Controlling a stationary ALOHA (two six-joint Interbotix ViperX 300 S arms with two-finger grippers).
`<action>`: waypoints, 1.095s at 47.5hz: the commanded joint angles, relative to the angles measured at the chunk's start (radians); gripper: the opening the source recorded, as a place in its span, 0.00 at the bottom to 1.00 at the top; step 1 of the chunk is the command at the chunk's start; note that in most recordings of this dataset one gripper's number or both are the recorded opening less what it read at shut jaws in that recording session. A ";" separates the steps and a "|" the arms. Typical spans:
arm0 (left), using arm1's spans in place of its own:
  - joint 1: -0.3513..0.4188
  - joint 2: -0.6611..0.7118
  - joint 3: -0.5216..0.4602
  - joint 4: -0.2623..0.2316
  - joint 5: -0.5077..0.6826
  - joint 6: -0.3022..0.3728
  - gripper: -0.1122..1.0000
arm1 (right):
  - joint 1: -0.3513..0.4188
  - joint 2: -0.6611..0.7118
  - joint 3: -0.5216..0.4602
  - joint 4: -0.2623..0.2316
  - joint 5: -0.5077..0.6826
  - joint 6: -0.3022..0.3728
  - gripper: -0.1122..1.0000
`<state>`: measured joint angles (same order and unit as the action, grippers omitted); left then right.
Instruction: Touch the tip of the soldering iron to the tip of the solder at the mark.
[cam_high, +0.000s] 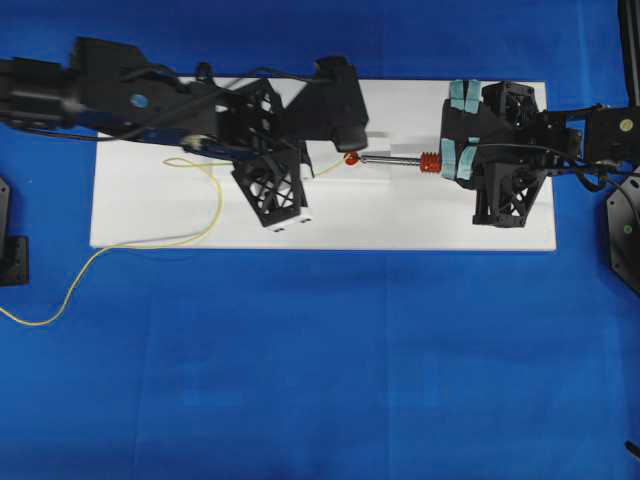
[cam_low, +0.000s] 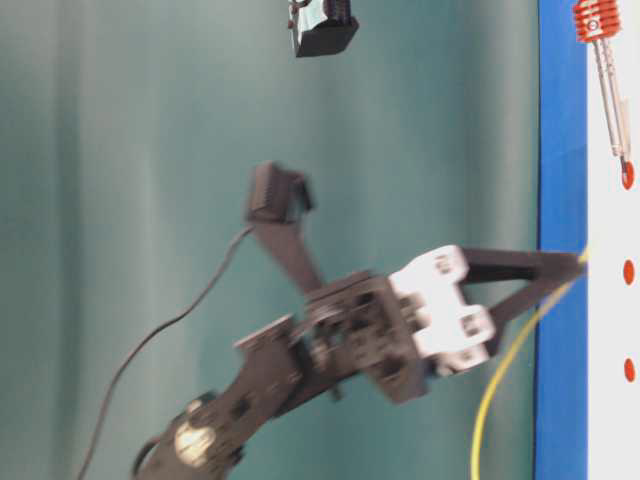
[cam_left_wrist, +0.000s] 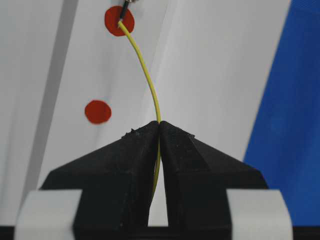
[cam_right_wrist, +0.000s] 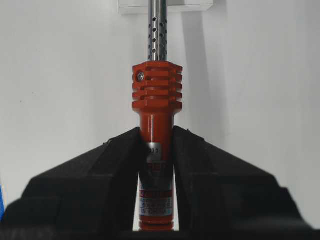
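From my right wrist view, the right gripper (cam_right_wrist: 156, 150) has its fingers (cam_right_wrist: 100, 175) clamped on the soldering iron (cam_right_wrist: 156, 100) by its red handle, the shaft running straight away from the camera. Overhead, its long axis lies level across the white board (cam_high: 400, 215), tip pointing toward the left arm and onto the red mark (cam_high: 351, 158). The left gripper (cam_left_wrist: 159, 125) has its fingers (cam_left_wrist: 115, 165) pinched shut on the solder (cam_left_wrist: 145, 70), which arcs away until its end meets the iron's tip on that mark.
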<state>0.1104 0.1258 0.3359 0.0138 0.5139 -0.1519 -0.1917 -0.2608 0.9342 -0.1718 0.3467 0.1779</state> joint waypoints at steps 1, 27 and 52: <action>-0.006 -0.097 0.014 0.000 -0.008 0.000 0.11 | 0.000 -0.008 -0.021 -0.002 -0.005 0.000 0.16; -0.009 -0.451 0.304 0.000 -0.115 -0.014 0.11 | 0.000 -0.011 -0.025 0.000 -0.018 0.000 0.16; -0.012 -0.482 0.344 0.000 -0.137 -0.011 0.11 | 0.000 -0.385 0.080 0.000 0.002 0.002 0.16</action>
<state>0.1012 -0.3375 0.6888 0.0138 0.3896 -0.1641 -0.1917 -0.5875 1.0063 -0.1718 0.3543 0.1779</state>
